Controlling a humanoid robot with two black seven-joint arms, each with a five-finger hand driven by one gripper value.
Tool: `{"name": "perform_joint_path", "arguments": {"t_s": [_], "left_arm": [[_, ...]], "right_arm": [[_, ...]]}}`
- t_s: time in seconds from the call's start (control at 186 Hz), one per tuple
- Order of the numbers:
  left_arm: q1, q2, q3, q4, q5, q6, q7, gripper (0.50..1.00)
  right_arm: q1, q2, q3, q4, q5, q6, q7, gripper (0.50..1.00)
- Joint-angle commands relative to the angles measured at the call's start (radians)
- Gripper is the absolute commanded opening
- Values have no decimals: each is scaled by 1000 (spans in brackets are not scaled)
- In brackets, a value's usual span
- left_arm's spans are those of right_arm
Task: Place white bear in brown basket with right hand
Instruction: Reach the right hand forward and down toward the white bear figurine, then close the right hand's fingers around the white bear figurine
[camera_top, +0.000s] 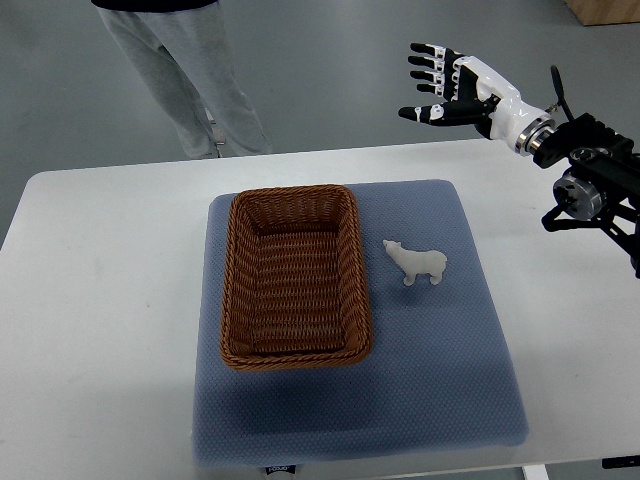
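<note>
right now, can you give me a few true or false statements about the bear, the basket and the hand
1. The bear lies inside the basket. False: it stands on the blue mat, just right of the basket.
2. The right hand is open and holds nothing. True.
3. The basket has nothing in it. True.
4. The right hand is touching the bear. False: it is up beyond the table's far edge, well clear of the bear.
5. A person stands beyond the table. True.
6. The basket sits straight on the bare table. False: it sits on the mat.
</note>
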Motion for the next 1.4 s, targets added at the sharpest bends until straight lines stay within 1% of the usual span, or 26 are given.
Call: {"name": "perform_joint_path", "arguments": {"t_s": [0.0,0.135,0.21,0.259,0.323,0.426,0.534,0.598,0.636,0.9,0.97,1.062,1.175,1.396], "left_arm": [[0,0,0,0,0,0,0,1000],[0,0,0,0,0,0,0,1000],[0,0,0,0,0,0,0,1000],[0,0,0,0,0,0,1,1000],[0,0,0,0,0,0,0,1000],[0,0,0,0,0,0,1,1000],[0,0,0,0,0,0,1,1000],[0,0,0,0,0,0,1,1000],[0,0,0,0,0,0,0,1000],[0,0,0,0,0,0,0,1000],[0,0,0,0,0,0,0,1000],[0,0,0,0,0,0,0,1000],[0,0,0,0,0,0,0,1000],[0,0,0,0,0,-1,0,1000]], "right_arm": [[64,-37,-114,29,-156,11,0,924],[132,-89,-224,42,-291,74,0,924],[169,-109,-264,59,-346,132,0,924],[184,-127,-285,82,-397,180,0,924],[195,-147,-296,108,-455,217,-2,924],[201,-167,-304,164,-580,296,-2,924],[212,-176,-307,210,-632,346,-3,924],[219,-175,-305,234,-632,378,-32,924],[219,-167,-304,245,-632,392,-67,924],[190,-124,-299,245,-590,381,-244,921],[181,-120,-299,243,-561,375,-279,919],[161,-112,-299,237,-529,349,-325,921],[144,-107,-299,239,-517,330,-344,919],[127,-71,-299,240,-515,292,-344,919]]}}
